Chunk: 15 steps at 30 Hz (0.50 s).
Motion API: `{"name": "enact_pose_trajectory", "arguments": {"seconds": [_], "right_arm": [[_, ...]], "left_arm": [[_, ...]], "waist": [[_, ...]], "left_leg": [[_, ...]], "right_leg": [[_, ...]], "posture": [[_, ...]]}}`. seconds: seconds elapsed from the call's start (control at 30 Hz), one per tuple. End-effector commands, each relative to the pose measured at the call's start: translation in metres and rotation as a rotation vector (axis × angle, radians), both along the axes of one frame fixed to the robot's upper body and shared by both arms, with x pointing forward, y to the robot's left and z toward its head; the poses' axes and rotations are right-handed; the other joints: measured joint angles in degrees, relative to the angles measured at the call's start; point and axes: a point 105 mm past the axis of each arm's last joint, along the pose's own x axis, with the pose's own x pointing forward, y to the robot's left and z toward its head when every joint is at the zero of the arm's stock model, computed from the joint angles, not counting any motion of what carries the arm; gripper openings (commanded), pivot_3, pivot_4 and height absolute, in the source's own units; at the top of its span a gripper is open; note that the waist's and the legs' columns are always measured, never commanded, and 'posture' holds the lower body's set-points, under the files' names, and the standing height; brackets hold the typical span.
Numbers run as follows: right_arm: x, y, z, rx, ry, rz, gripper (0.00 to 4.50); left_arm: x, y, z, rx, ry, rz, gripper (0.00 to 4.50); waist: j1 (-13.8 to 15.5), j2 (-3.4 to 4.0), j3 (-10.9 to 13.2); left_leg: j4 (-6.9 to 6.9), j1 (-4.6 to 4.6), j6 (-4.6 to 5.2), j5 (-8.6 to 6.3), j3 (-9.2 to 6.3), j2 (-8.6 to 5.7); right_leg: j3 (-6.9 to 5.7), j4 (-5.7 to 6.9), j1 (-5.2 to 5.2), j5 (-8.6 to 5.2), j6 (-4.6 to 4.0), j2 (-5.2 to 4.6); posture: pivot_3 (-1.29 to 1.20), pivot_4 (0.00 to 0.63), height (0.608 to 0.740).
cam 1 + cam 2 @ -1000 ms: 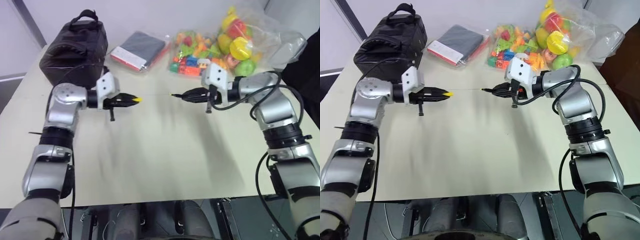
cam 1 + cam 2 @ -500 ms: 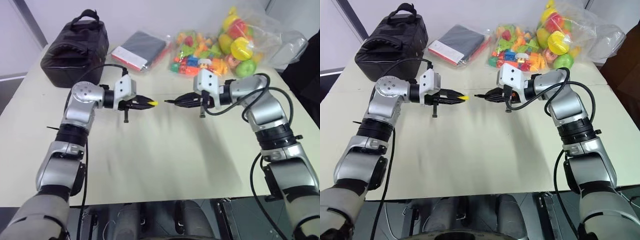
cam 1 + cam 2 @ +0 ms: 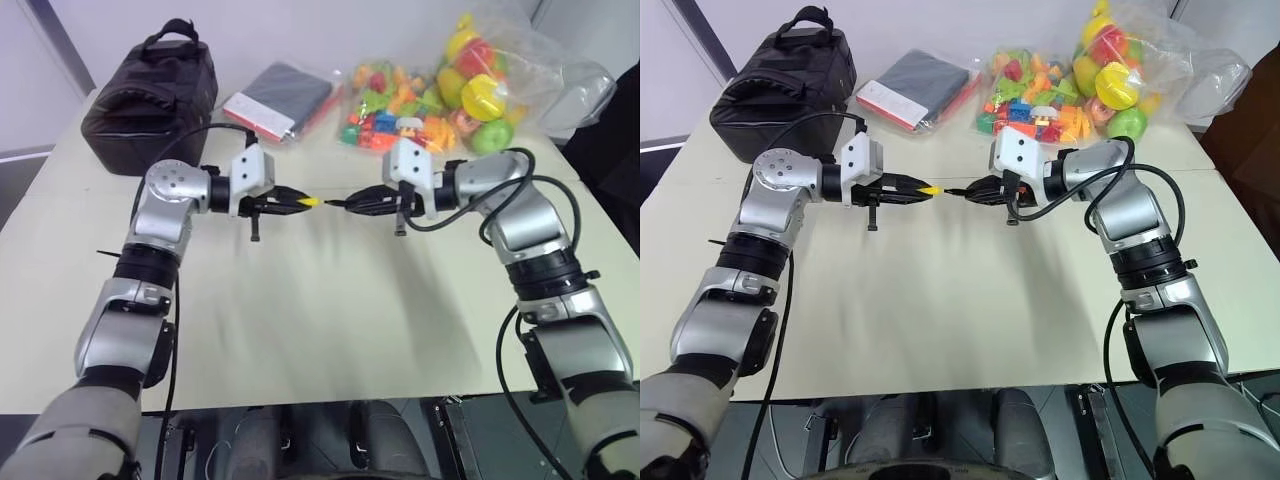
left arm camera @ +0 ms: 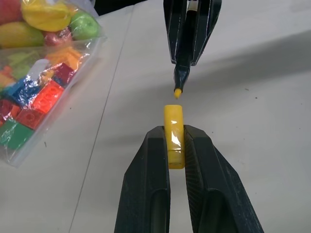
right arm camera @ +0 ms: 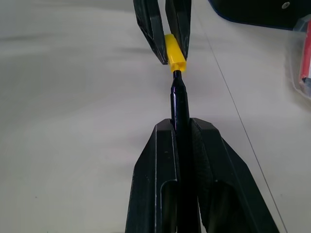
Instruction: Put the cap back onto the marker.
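The left claw [image 4: 176, 145] is clamping the cap [image 4: 174, 131] and the right claw [image 5: 181, 127] is clamping the marker [image 5: 178, 104], both held above the surface [image 3: 320, 300]. The tip is sitting just short of the cap's open mouth, nearly in line. To do this well, the claws should be closing the gap slowly along one shared axis, keeping both level, then pushing firmly until the cap is seating.

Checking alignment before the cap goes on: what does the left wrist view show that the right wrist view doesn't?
Left wrist view alone: the bagged toy blocks and a small gap between the marker tip and the cap. Right wrist view alone: a black bag. Both: left pincer shut on the cap, right pincer shut on the marker, facing tip to tip.
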Motion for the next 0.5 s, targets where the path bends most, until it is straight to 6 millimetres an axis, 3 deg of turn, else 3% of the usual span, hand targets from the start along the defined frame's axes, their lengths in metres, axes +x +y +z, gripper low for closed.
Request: {"name": "enact_pose_trajectory", "arguments": {"seconds": [0.03, 0.3, 0.5], "right_arm": [[-0.005, 0.007, 0.012, 0.013, -0.047, 0.027, 0.00], [-0.004, 0.006, 0.012, 0.017, -0.045, 0.021, 0.00], [-0.001, 0.002, 0.012, 0.015, -0.049, 0.004, 0.00]], "left_arm": [[-0.001, -0.004, 0.016, -0.029, -0.053, -0.011, 0.05], [-0.003, -0.006, 0.015, -0.026, -0.050, -0.023, 0.05], [-0.003, 0.003, 0.015, -0.012, -0.051, -0.004, 0.05]], "waist": [[0.00, 0.00, 0.00], [0.00, 0.00, 0.00], [-0.04, 0.00, 0.00]], "left_leg": [[0.00, 0.00, 0.00, 0.00, 0.00, 0.00], [0.00, 0.00, 0.00, 0.00, 0.01, 0.00], [0.00, 0.00, 0.00, 0.00, 0.00, 0.00]], "right_leg": [[0.00, 0.00, 0.00, 0.00, 0.00, 0.00], [0.00, 0.00, 0.00, 0.00, 0.00, 0.00], [0.00, 0.00, 0.00, 0.00, 0.00, 0.00]], "posture": [[0.00, 0.150, 0.740], [0.00, 0.150, 0.740], [0.00, 0.150, 0.740]]}}
